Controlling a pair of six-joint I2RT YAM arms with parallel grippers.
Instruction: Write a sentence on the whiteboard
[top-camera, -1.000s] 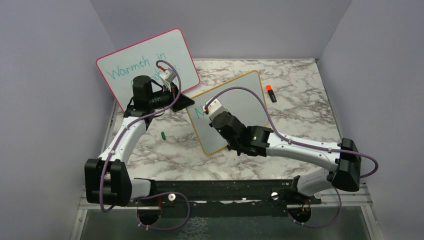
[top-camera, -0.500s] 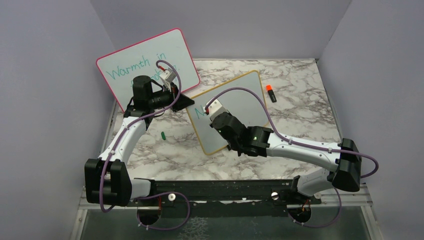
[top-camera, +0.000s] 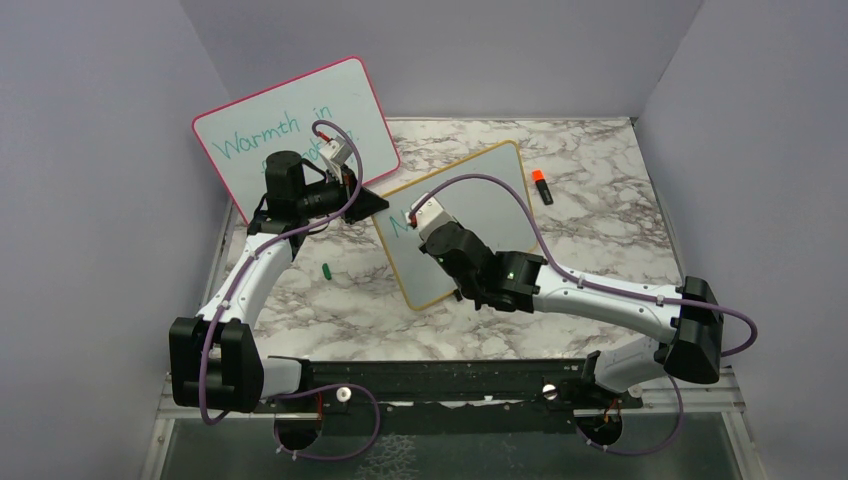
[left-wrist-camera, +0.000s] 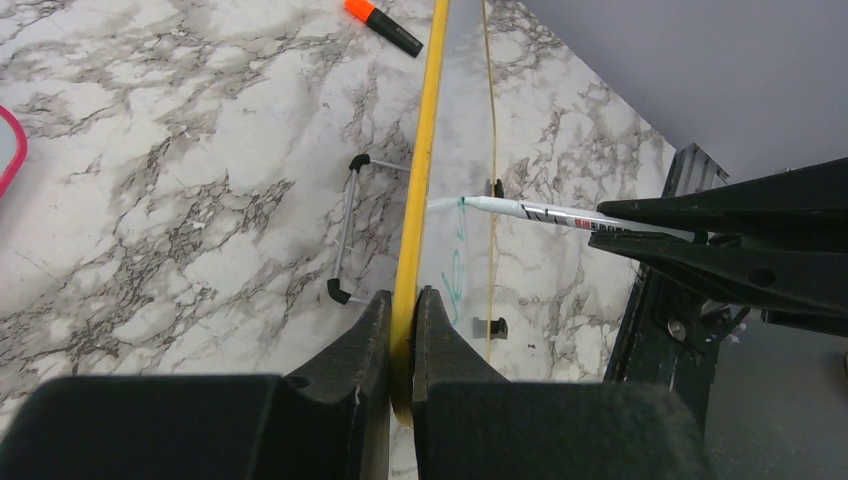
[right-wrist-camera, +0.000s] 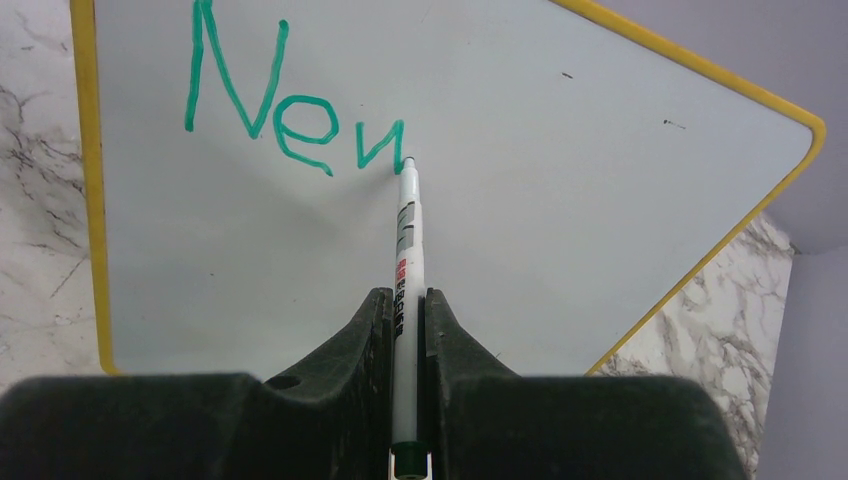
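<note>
The yellow-framed whiteboard (top-camera: 480, 200) stands tilted on the marble table; it also shows in the right wrist view (right-wrist-camera: 560, 180). My left gripper (left-wrist-camera: 403, 310) is shut on its yellow frame (left-wrist-camera: 425, 150) at the left edge. My right gripper (right-wrist-camera: 405, 310) is shut on a white marker (right-wrist-camera: 406, 250), whose green tip touches the board. The sentence (right-wrist-camera: 290, 105) reads "Ne" plus part of a third letter in teal-green. From the left wrist view the marker (left-wrist-camera: 530, 211) meets the board edge-on. In the top view my right gripper (top-camera: 425, 218) hides part of the writing.
A larger pink-framed whiteboard (top-camera: 290, 125) reading "Warmth in" stands at the back left. An orange-capped black marker (top-camera: 541, 186) lies right of the yellow board. A small green cap (top-camera: 327, 269) lies on the table (top-camera: 600, 240) near the left arm. Grey walls enclose the table.
The right arm has shifted very slightly with the marker on the board. The left arm and both boards have not moved.
</note>
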